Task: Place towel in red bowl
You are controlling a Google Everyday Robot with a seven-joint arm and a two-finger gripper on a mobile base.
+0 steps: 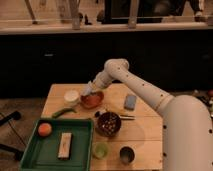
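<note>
The red bowl sits at the back middle of the wooden table. My white arm reaches down from the right, and my gripper hangs just over the bowl's left rim. A small pale grey-blue patch at the gripper's tip looks like the towel, right above the bowl's edge. I cannot tell whether it is held or resting on the rim.
A cream-white bowl stands left of the red bowl and a blue rectangular pad right of it. A dark brown bowl stands in front. A green tray holds an orange and a wooden block. Two cups stand near the front edge.
</note>
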